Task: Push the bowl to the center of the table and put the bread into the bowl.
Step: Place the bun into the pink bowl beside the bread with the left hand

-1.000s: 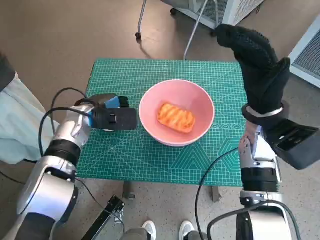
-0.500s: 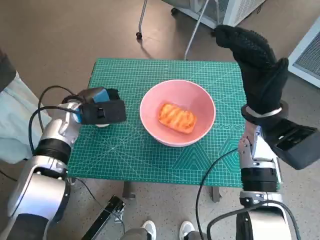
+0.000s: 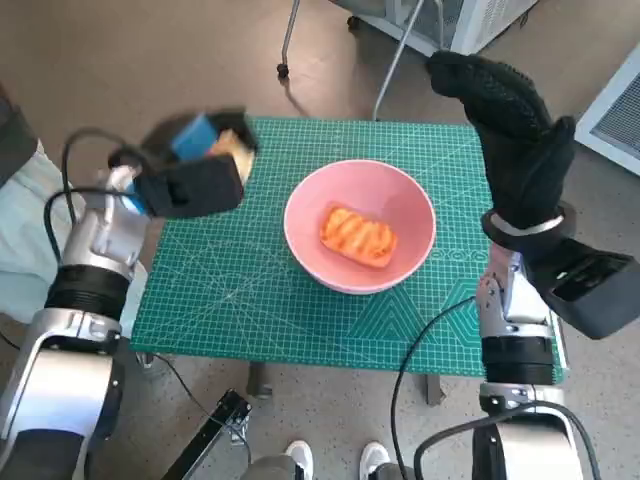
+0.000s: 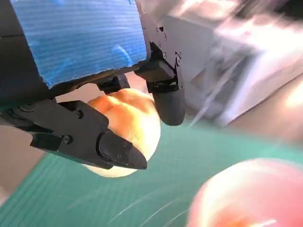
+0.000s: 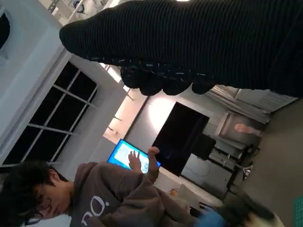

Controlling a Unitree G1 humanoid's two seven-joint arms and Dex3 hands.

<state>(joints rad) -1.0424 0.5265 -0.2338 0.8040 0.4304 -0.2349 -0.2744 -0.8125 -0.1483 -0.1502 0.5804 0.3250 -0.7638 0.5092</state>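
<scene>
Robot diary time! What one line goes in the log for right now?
left hand: holds bread roll above table | right hand: raised, empty | bowl: center, one bread inside

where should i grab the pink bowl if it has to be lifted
Probably the rim of the pink bowl on its right side, pinched from above: the wall flares open, the striped bread lies low in the middle, and the right hand is empty while the left hand holds a bun.
</scene>
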